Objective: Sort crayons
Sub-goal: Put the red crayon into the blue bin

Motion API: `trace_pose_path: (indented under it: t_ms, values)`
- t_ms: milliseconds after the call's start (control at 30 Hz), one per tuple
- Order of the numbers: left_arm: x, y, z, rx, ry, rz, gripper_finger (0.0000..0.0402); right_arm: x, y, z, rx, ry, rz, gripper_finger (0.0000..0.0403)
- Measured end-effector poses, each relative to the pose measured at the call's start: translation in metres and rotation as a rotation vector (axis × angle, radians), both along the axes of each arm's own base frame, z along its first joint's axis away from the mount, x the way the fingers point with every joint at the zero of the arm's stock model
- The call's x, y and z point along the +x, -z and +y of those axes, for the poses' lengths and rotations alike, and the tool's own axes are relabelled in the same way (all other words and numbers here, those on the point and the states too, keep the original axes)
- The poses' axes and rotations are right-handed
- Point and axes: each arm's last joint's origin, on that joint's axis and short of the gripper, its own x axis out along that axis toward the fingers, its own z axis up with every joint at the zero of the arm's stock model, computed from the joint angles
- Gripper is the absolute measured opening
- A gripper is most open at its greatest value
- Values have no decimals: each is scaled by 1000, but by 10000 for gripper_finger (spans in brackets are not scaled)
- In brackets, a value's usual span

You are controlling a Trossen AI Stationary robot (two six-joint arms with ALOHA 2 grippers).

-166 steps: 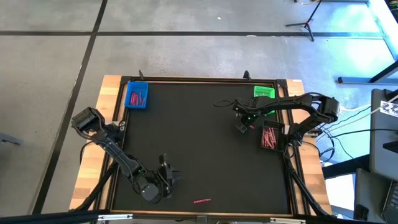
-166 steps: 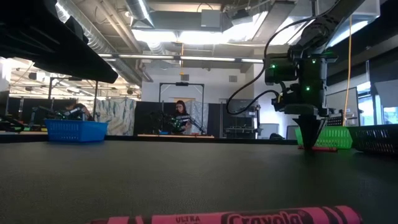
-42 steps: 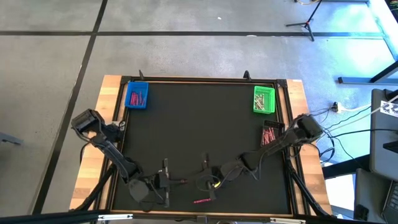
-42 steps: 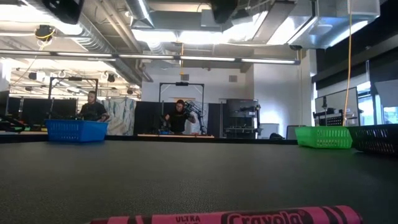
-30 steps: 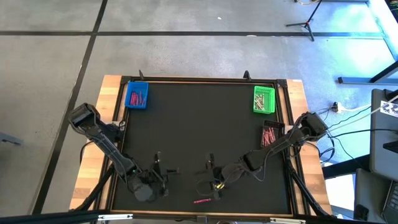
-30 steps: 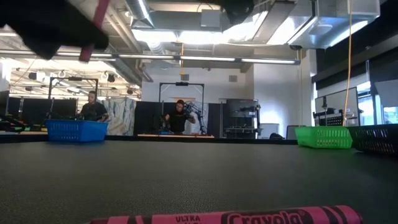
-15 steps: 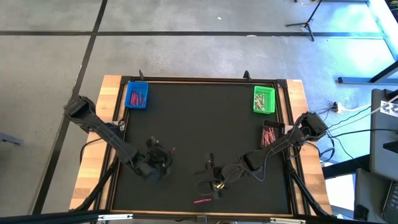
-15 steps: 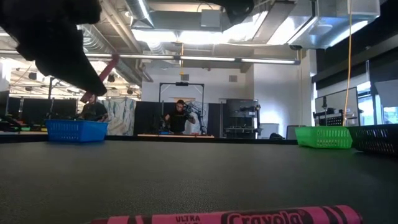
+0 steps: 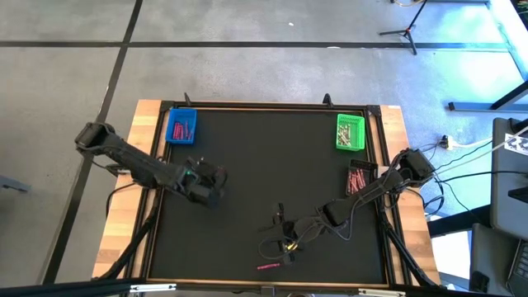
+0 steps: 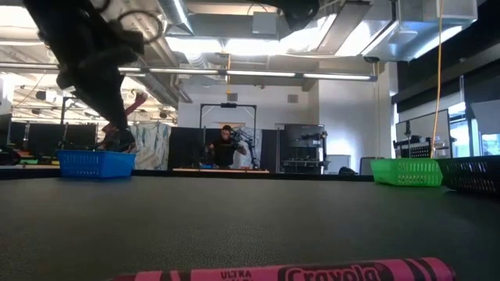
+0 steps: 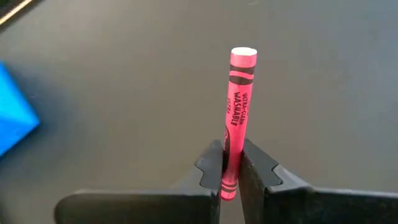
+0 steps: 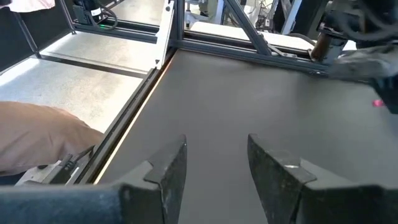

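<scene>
The left gripper (image 11: 231,169) pinches a pink crayon (image 11: 236,118) by its lower end, the jaws closed tight on the wrapper and most of the stick jutting out past the fingertips over the black mat (image 9: 272,157). From overhead that gripper (image 9: 208,183) hangs above the mat's nine o'clock side, with the blue tray (image 9: 181,126) lying toward twelve o'clock of it; there the held crayon is too small to make out, while the left wrist view shows it plainly. The right gripper (image 12: 216,163) sits low near the mat's six o'clock edge, fingers parted with nothing between them. A second pink crayon (image 9: 267,266) lies loose on the mat toward six o'clock of the right gripper (image 9: 280,238), filling the foreground of the low view (image 10: 289,272). More crayons rest in the blue tray, in the green tray (image 9: 351,132) at the two o'clock corner and in the dark tray (image 9: 360,178) at three o'clock. The low view shows a person (image 10: 225,148) in the room behind.
</scene>
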Motion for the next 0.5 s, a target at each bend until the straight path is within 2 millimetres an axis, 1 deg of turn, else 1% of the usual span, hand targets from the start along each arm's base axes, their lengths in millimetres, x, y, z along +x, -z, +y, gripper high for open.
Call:
trace_pose_path:
  t_ms: [100,300,500]
  values:
    - [-5,-1,18,-3,-70,77,16,0,0,0,0,0,0,170]
    - [-16,-3,53,44,-205,246,16,0,0,0,-5,0,0,170]
    - [-18,-5,79,184,-286,279,16,0,0,0,-12,9,-3,170]
